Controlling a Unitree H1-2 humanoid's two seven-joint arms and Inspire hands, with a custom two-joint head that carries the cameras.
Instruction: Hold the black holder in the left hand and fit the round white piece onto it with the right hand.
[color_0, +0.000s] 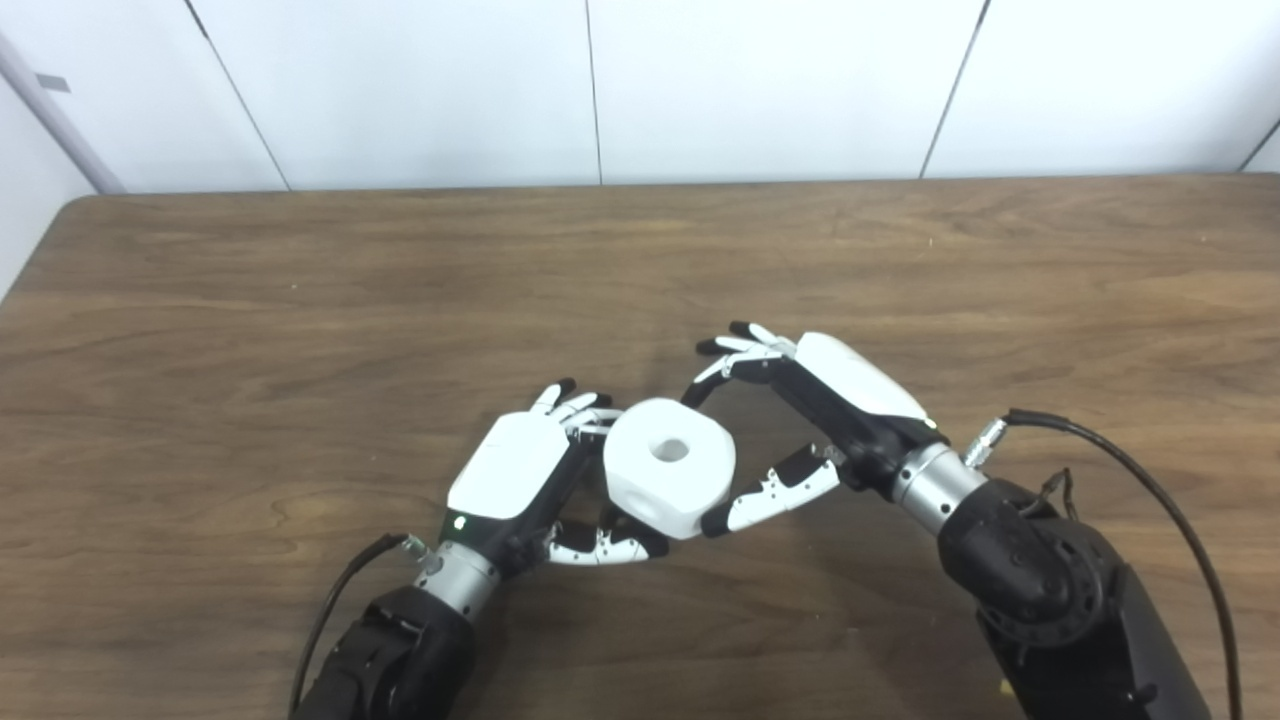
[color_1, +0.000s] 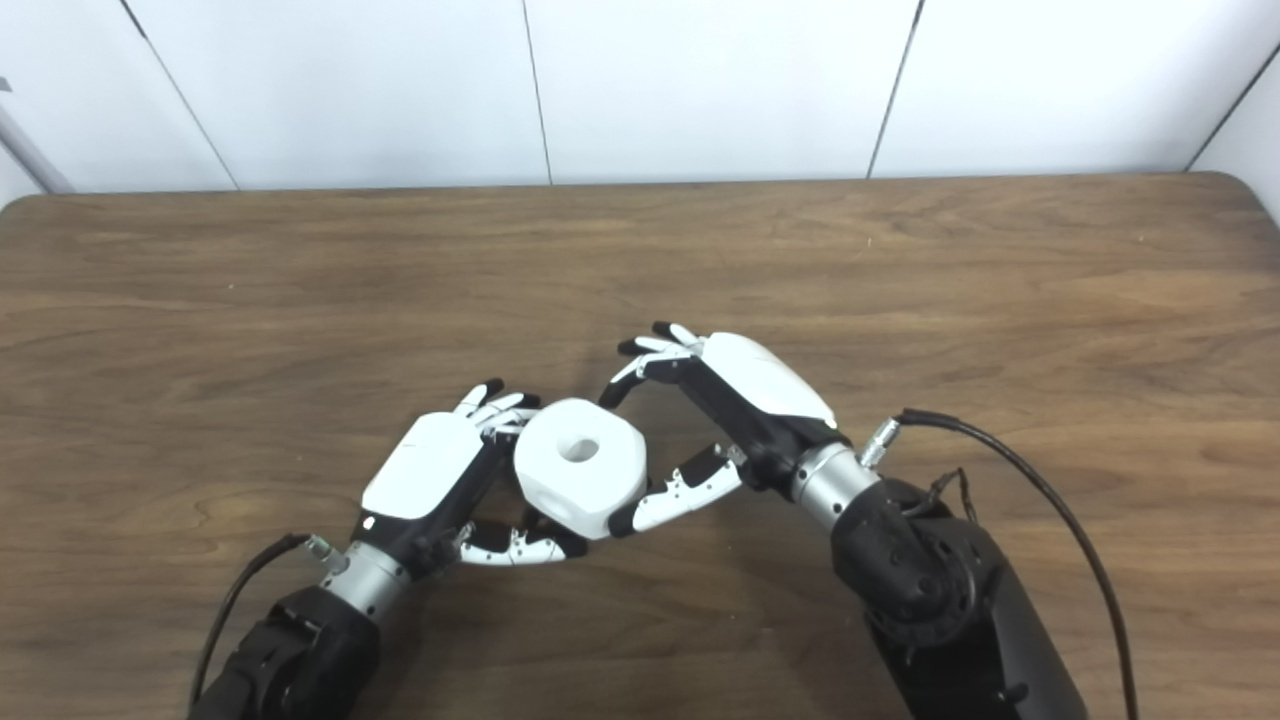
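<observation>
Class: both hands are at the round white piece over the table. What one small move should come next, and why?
Probably press the round white piece gently down with the right hand. Its thumb touches the piece's near side while the fingers arch open beyond it. The left hand cups the piece's other side; the black holder is hidden beneath, so seating can't be confirmed.
</observation>
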